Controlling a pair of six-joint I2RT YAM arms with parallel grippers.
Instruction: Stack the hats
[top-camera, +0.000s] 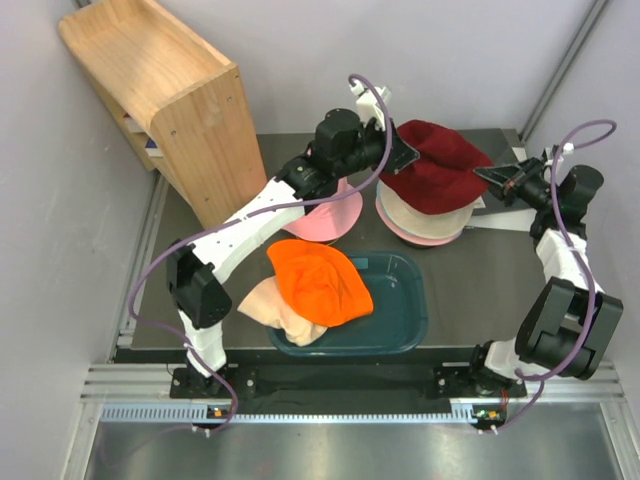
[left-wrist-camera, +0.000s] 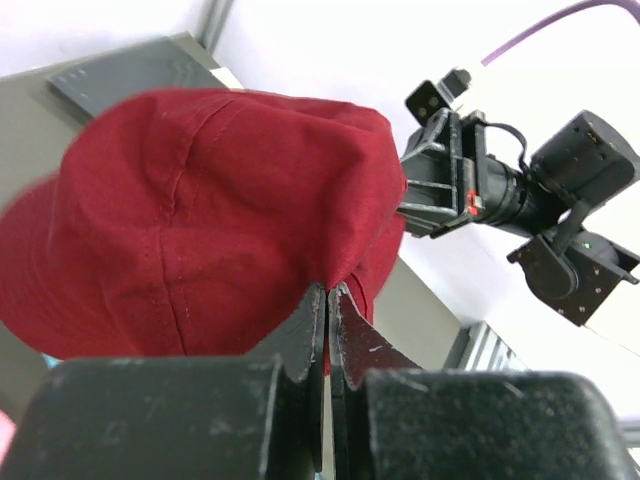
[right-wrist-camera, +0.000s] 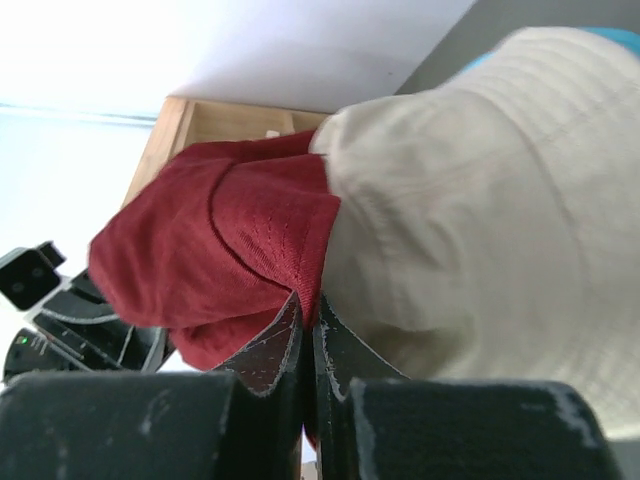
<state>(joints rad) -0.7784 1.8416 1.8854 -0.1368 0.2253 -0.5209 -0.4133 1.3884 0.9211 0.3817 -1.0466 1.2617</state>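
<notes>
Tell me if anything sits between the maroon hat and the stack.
Nothing visible. The maroon hat, pinched by the left gripper and right gripper, sits directly over the beige hat topping the stack.

This looks like a robotics lab, a small test cell and not a home. Two robot arms, the left arm (top-camera: 250, 215) and the right arm (top-camera: 565, 270), are bolted by an aluminium rail (top-camera: 110, 385) at the bottom of the frame. Purple cables (top-camera: 137, 285) hang loose along them. Plain white walls (top-camera: 60, 250) close in the dark table (top-camera: 480, 290). Only the wooden shelf (top-camera: 170, 90) at the upper left and the hats seem domestic.
</notes>
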